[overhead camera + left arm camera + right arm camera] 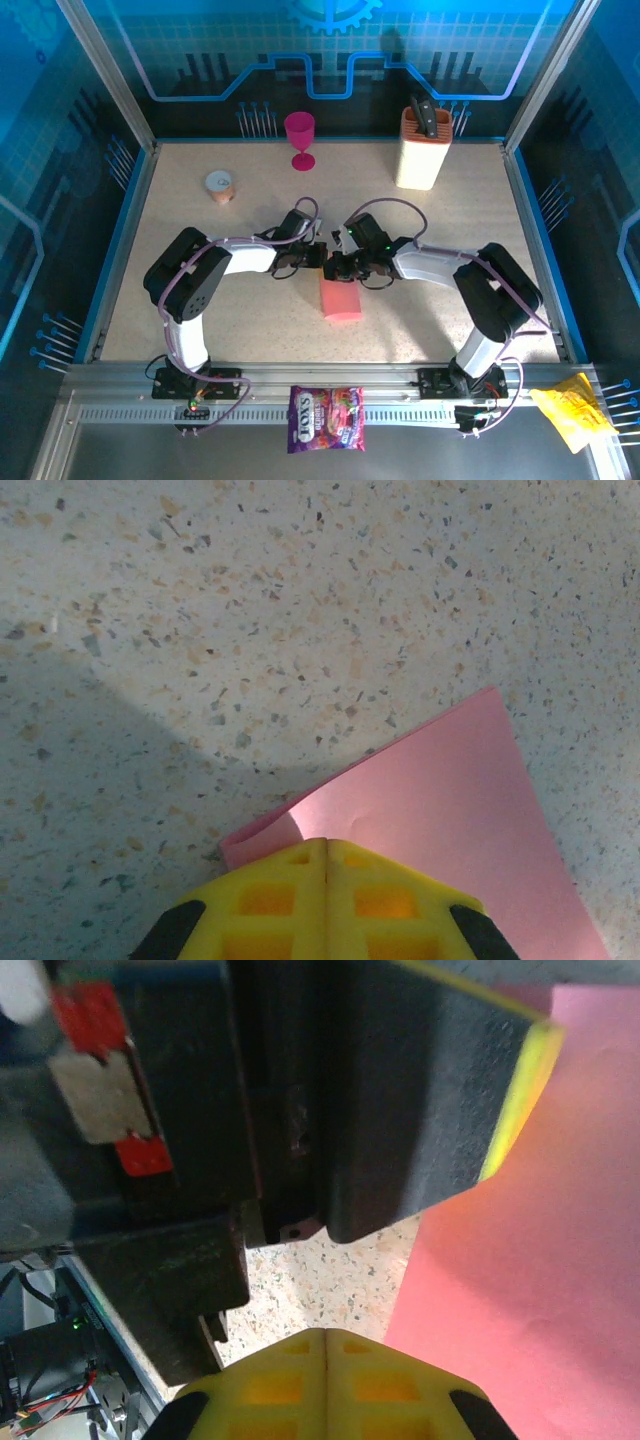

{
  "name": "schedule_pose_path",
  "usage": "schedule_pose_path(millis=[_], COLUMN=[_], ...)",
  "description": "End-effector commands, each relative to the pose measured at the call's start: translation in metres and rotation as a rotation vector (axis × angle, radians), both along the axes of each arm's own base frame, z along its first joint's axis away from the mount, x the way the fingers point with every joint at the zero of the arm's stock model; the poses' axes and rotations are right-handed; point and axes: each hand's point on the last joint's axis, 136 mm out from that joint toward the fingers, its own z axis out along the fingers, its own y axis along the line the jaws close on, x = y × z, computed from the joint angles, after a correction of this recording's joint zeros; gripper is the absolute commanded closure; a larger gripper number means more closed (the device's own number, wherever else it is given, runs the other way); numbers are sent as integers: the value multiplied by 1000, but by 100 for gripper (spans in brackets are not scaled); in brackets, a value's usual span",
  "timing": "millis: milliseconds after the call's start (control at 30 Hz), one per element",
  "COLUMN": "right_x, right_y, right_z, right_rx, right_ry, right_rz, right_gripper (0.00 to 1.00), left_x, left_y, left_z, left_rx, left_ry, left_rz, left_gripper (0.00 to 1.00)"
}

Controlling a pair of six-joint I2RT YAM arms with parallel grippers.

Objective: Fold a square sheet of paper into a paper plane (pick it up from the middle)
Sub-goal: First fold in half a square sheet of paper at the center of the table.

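Observation:
The salmon-pink square sheet of paper [343, 300] lies on the speckled table just in front of both gripper tips. It looks folded over, and one edge curls up in a loop [258, 832]. My left gripper [322, 256] is shut, its yellow tips [326, 842] at that curled edge with the sheet [450, 800] spreading away to the right. Whether paper is pinched between them is hidden. My right gripper [336, 266] is shut on nothing [326, 1332], over bare table just left of the paper [540, 1260]. The left gripper's dark finger [440, 1110] stands close ahead of it.
At the back stand a magenta goblet [299, 138] and a cream knife block [423, 148]. A small round cup [220, 185] sits at the back left. A purple candy bag [326, 418] and a yellow wrapper [572, 410] lie on the front rail.

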Motion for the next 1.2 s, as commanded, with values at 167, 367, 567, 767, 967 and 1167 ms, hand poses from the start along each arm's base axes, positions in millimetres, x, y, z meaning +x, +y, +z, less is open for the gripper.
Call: schedule_pose_path(millis=[167, 367, 567, 767, 967, 1167], right_x=[-15, -26, -35, -46, -63, -89], right_y=[25, 17, 11, 2, -4, -6], right_z=[-25, -43, -60, -71, -72, -71], right_rx=[5, -22, -73, -145, -188, -189], right_ry=[38, 61, 87, 104, 102, 98], right_rz=[16, -5, 5, 26, 93, 176], right_gripper=[100, 100, 100, 100, 100, 100], left_x=[-14, -15, -15, -16, -16, -16], left_y=[16, 16, 17, 19, 20, 21], left_z=[-28, -29, -30, -32, -36, -39], left_rx=[68, 71, 76, 84, 95, 101], left_ry=[71, 75, 77, 79, 86, 89], left_rz=[16, 16, 15, 19, 25, 25], left_gripper=[100, 100, 100, 100, 100, 100])
